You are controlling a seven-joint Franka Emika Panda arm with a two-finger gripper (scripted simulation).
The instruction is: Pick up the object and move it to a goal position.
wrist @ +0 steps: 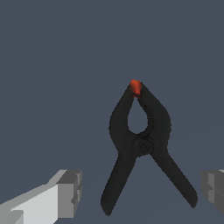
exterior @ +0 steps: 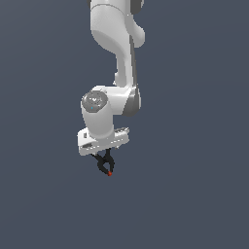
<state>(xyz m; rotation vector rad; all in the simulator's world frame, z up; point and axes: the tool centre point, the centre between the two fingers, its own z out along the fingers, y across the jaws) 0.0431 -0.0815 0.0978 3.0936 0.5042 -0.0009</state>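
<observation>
The object is a small black spring clamp [wrist: 140,144] with two splayed handles, a looped jaw and a red-orange tip [wrist: 136,87]. In the wrist view it lies on the flat grey floor between my two grey fingertips [wrist: 70,192], which stand well apart on either side of its handles without touching them. My gripper [wrist: 142,190] is open. In the exterior view the clamp [exterior: 105,164] pokes out just under the white hand, and my gripper [exterior: 103,158] is right over it. The fingers are mostly hidden there.
The white arm [exterior: 114,53] comes down from the top of the exterior view. Plain dark grey floor [exterior: 194,194] lies all around. No goal marker shows in either view.
</observation>
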